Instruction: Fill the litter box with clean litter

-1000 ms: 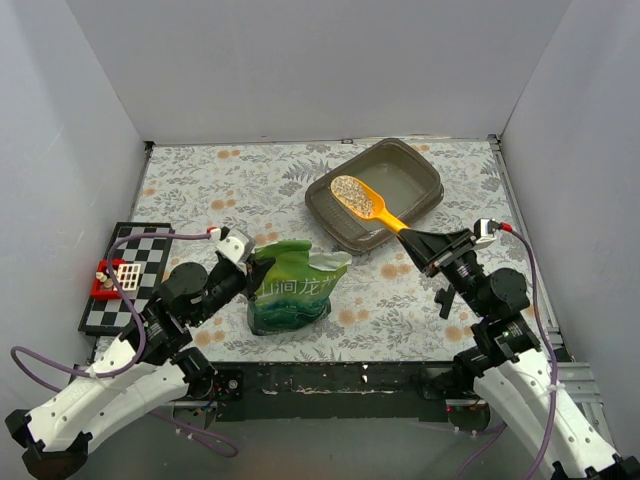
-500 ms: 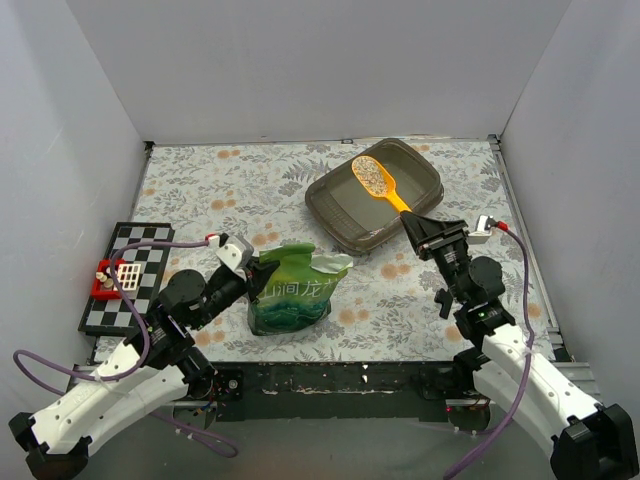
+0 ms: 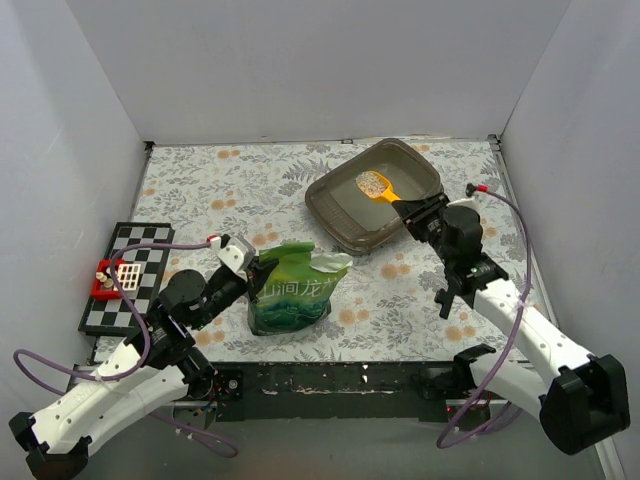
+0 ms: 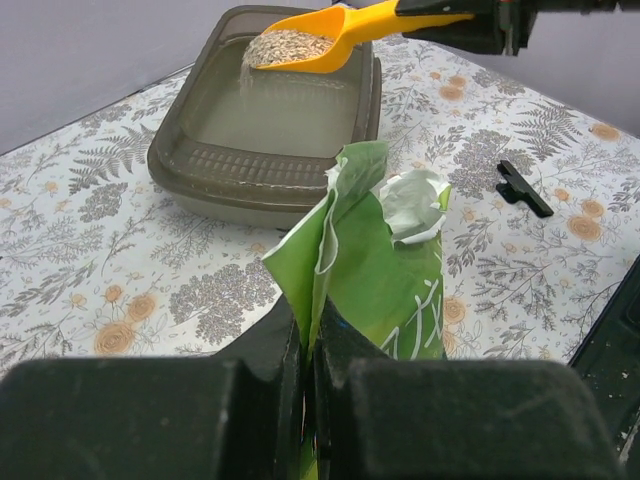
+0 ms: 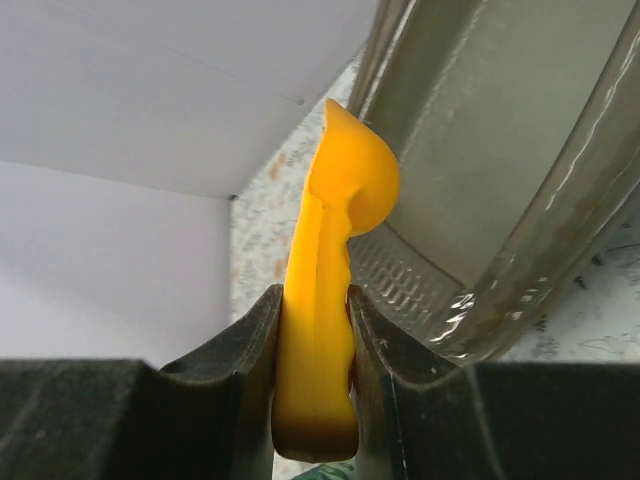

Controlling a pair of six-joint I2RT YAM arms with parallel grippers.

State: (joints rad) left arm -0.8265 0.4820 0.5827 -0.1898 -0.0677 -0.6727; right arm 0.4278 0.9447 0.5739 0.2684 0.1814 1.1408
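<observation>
The grey-brown litter box [image 3: 340, 222] sits at the back right of the table; it also shows in the left wrist view [image 4: 190, 165] and the right wrist view [image 5: 520, 170]. My right gripper [image 3: 408, 210] is shut on the handle of a yellow-orange scoop [image 3: 385, 193] held tilted over the box. The scoop [image 4: 330, 35] carries pale beige clean litter [image 4: 288, 45], and a thin stream falls from its edge into the box. The scoop's handle [image 5: 315, 330] sits between my right fingers. My left gripper [image 3: 248, 268] is shut on the edge of the green glossy bag [image 3: 290, 290], which stands upright with its top open [image 4: 370, 250].
A checkered board [image 3: 125, 275] with a small red and white object [image 3: 113, 276] lies at the left edge. A small black clip [image 4: 523, 187] lies on the floral cloth right of the bag. White walls close in the back and sides.
My right gripper has carried the scoop farther back over the litter box and tilted it; litter now spills off it. The left gripper and bag have barely moved.
</observation>
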